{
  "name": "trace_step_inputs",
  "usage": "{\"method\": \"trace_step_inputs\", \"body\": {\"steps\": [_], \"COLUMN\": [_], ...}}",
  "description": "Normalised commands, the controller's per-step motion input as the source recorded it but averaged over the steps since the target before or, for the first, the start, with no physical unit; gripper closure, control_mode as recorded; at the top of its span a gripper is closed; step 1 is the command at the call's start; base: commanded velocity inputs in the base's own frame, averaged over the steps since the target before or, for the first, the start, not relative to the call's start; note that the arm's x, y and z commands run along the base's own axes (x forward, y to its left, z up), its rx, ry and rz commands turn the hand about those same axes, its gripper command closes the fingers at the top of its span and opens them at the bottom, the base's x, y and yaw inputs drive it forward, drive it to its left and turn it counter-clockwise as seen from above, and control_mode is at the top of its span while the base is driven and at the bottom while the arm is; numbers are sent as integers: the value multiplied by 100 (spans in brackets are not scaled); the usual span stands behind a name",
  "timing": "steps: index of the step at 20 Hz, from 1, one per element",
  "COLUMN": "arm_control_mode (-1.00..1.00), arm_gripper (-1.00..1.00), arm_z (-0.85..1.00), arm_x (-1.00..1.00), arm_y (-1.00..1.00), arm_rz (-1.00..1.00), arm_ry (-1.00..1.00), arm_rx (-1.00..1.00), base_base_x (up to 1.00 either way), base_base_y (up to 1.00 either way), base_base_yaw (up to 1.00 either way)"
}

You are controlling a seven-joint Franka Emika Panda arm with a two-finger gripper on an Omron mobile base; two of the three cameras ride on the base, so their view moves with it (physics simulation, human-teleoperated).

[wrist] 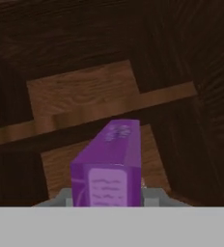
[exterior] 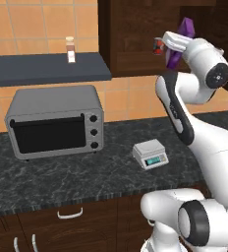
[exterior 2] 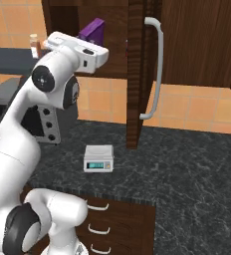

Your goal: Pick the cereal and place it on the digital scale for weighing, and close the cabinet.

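Counter bears one digital scale; tool clamps one cereal.

Even, flat rendered light brightens both base views, sharp throughout with no glare; the cabinet interior beyond the pincer looks dim, soft and slightly blurred.

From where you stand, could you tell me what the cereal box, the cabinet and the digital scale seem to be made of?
Cereal box: probably cardboard, matte purple, with flat faces, sharp edges and a printed panel. Cabinet: dark brown wood, visible grain, satin look; its bar handle looks like brushed silver metal. Digital scale: likely light grey plastic, smooth, with a greenish display.
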Motion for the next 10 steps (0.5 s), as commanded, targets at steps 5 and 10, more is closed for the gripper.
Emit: {"method": "trace_step_inputs", "body": {"steps": [5,10], "arm_control_mode": [-100,-100], "arm_gripper": [100,100], "arm_z": [-12,-71], "arm_x": [-98,-73], "arm_y": [6,14], "arm_rz": [1,20], "arm_ry": [18,7], "arm_rx": [-7,-11], "base_base_x": [0,0], "base_base_y": [0,0], "base_base_yaw": [0,0]}}
